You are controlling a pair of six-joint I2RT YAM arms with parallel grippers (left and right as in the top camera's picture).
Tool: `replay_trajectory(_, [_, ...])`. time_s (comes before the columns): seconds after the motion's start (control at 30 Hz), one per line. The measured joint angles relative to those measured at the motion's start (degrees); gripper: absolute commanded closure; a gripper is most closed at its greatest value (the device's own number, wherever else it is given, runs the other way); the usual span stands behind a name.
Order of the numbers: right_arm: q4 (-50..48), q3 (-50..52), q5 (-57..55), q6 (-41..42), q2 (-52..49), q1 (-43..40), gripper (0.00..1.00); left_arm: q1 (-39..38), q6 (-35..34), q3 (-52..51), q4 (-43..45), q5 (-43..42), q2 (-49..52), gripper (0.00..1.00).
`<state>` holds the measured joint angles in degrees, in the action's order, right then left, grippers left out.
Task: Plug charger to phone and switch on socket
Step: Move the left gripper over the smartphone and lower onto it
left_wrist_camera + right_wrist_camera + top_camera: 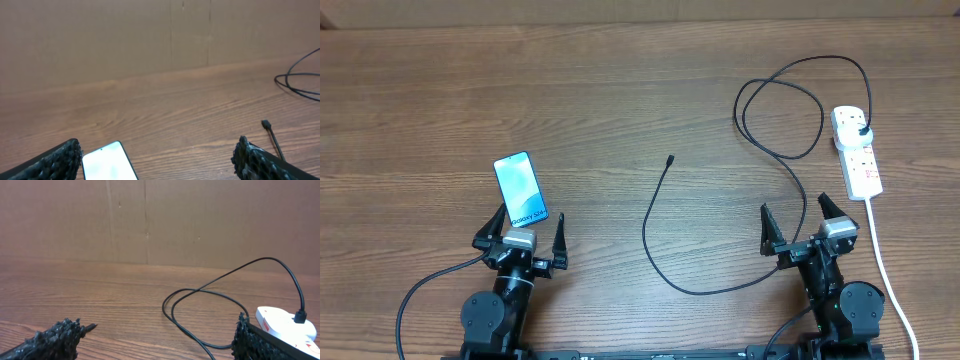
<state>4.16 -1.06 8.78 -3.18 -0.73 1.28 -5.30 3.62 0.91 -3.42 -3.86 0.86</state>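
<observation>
The phone [520, 188] lies screen-up and lit on the table, its near end well below the fingertips of my open left gripper [531, 212]. In the left wrist view the phone [107, 162] shows beside the left finger [55, 162], and nothing is gripped. The charger cable [665, 262] curves across the middle, its connector tip [670, 158] free on the wood. Its black plug [861, 131] sits in the white socket strip [856, 150] at the right. My right gripper [794, 205] stands open just before the strip, over a stretch of cable [200, 292].
A thick white cord [885, 270] runs from the strip toward the table's front edge, right of the right arm. A brown cardboard wall [150, 220] closes off the back. The cable loops [785, 110] lie left of the strip.
</observation>
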Motion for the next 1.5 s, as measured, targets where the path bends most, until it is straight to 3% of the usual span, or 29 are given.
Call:
replay_trajectory(0.23, [0.02,0.0,0.0,-0.02,0.0,0.0,0.0,0.0,0.0,5.44,-2.97,-0.2,2.82,0.0])
replay_trajectory(0.57, [-0.02,0.0,0.02,0.0,0.0,0.0,0.0,0.0,-0.04,19.98,-10.25,-0.79,15.91,0.0])
replay_trajectory(1.5, [-0.02,0.0,0.0,-0.02,0.0,0.0,0.0,0.0,-0.11,78.44,-55.84,-12.96,64.5,0.0])
